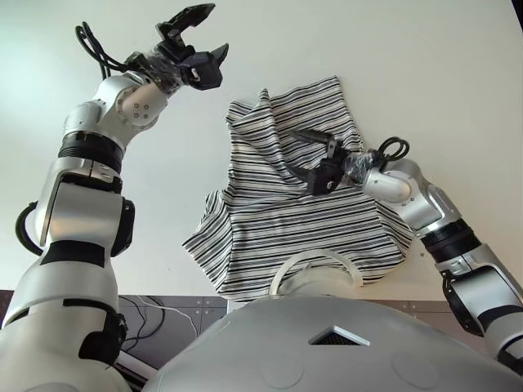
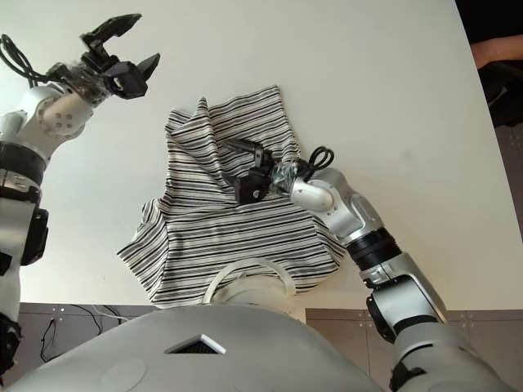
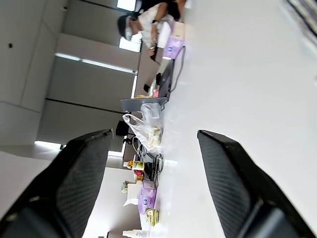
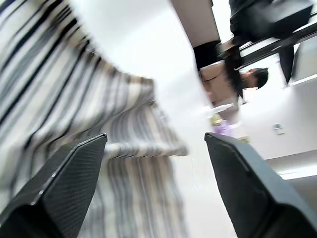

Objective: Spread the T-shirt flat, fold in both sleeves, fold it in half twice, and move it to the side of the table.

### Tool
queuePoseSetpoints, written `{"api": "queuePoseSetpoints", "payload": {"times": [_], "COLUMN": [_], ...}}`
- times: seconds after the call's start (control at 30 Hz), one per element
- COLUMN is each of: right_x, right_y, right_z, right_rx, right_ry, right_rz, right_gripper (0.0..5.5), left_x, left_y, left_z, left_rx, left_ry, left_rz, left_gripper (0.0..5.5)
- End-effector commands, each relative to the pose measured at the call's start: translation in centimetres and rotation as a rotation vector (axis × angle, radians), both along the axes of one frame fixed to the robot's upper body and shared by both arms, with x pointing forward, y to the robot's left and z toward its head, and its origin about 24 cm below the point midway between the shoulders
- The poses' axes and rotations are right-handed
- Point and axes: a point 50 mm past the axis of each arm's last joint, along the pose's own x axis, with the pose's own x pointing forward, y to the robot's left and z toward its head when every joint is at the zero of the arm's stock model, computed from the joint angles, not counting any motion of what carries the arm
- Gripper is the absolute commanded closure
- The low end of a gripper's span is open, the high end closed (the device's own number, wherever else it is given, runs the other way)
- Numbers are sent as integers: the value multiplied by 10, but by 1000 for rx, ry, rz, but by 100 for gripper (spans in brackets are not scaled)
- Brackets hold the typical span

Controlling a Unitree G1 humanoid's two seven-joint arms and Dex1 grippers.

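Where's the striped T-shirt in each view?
Left eye view: T-shirt at centre, crumpled.
Right eye view: T-shirt centre, slightly left.
Left wrist view: T-shirt sliver at a corner.
Right wrist view: T-shirt close up beyond the right gripper.
Shared landmark: the white table beneath it.

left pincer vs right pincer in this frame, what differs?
Place: the left pincer hangs over bare table, clear of the T-shirt. The right pincer is over the shirt's middle.
Aim: the left pincer points away from the robot. The right pincer points across the cloth toward the robot's left, low at a fold.
Shared: both are open and neither holds anything.
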Motion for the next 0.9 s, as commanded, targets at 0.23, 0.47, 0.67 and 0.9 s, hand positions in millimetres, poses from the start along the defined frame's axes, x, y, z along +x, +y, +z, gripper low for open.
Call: {"api": "queuePoseSetpoints", "payload": {"times": [0.23, 0.47, 0.67, 0.9], "right_x": [66, 106, 102, 93], "right_y": [-2, -16, -29, -55], "right_z": [13, -16, -56, -80], "right_rx": [86, -21, -228, -380], "right_ry": [-119, -113, 19, 140], "right_rz": [-309, -516, -581, -660], "right_gripper": [185, 185, 185, 185], "left_x": [0, -15, -10, -1], "left_y": [-40, -36, -20, -19], "left_z": [-44, -78, -77, -59], "left_rx": [173, 270, 261, 102], "left_ry": [290, 478, 444, 327], "left_rz": [-76, -74, 50, 105], "left_gripper": [235, 235, 235, 235]}}
